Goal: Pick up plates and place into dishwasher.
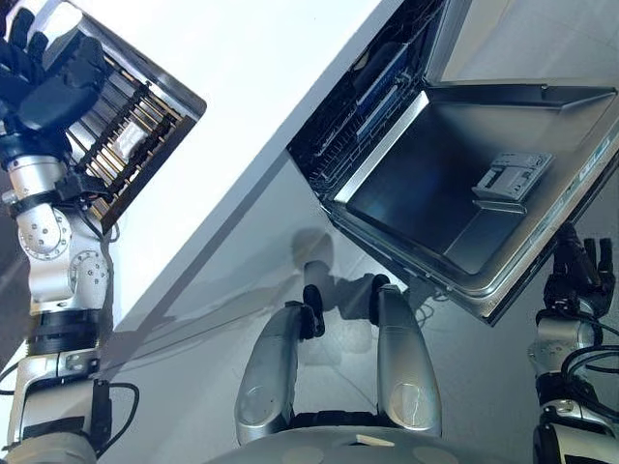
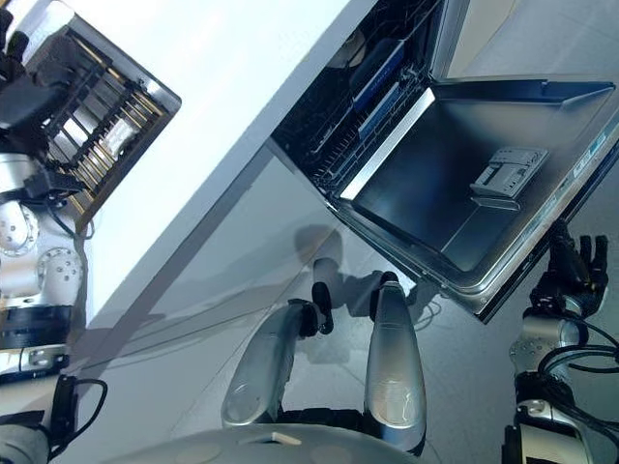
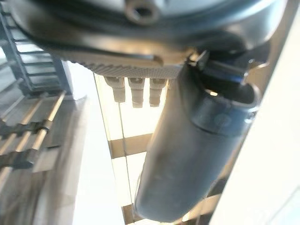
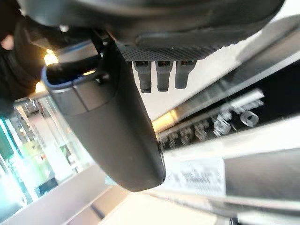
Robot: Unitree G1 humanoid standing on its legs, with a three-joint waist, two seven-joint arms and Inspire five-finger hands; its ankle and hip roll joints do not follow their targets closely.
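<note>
White worktop point(image 1: 261, 87) runs diagonally from about eight o'clock to one o'clock, with a sink point(image 1: 179, 97) holding a dark dish rack point(image 1: 131, 130) at ten o'clock and the dishwasher point(image 1: 387, 106) set under it at two o'clock, its steel door point(image 1: 455, 193) dropped open and blue-edged plates point(image 2: 379, 75) standing in the rack inside. At ten o'clock the left hand point(image 1: 48, 68) hangs over the dish rack, fingers straight and holding nothing. At four o'clock the right hand point(image 1: 580, 275) sits just below the door's edge, fingers likewise loose and empty.
</note>
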